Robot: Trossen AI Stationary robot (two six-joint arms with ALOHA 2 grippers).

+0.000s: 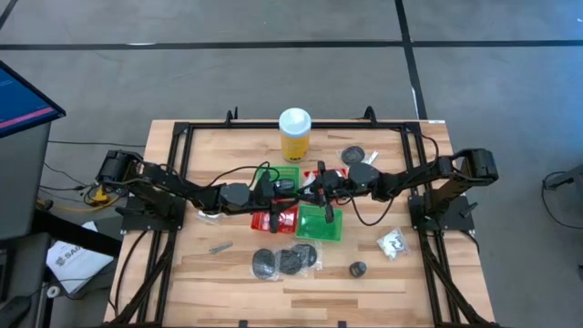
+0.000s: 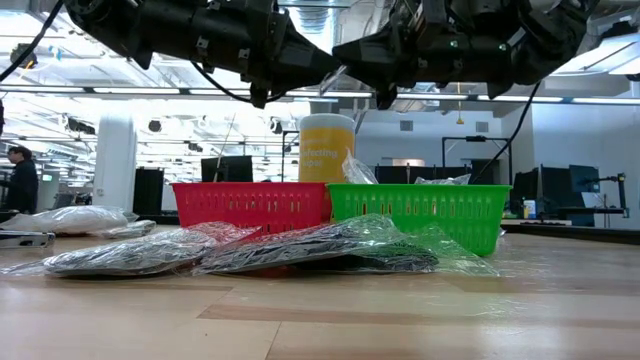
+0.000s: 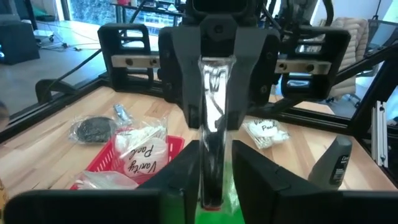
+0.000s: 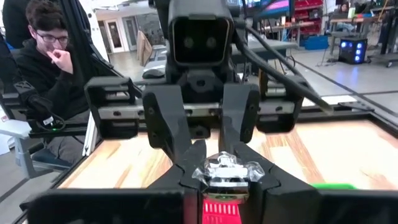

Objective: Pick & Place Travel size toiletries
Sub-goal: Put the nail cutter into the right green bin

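Above the wooden surface (image 1: pixel 228 273), a clear packet (image 3: pixel 213 118) was held between the left gripper (image 1: pixel 290 187) and right gripper (image 1: pixel 314 193), the right one clamped on it and the left one opening.

Left gripper (image 1: pixel 290 187): black. Right gripper (image 1: pixel 308 191): black. Between them: clear shiny packet (image 3: pixel 214 118), see-through, red end. Under grippers: red mesh basket (image 2: pixel 250 205) and green mesh basket (image 2: pixel 420 210), grid pattern. Behind grippers: yellow bottle (image 1: pixel 294 138), white cap. Nearer than grippers: black round discs (image 1: pixel 281 261) in clear wrap. Table (image 1: pixel 182 282): light wood stripes. White packet (image 3: pixel 268 132): dark writing.
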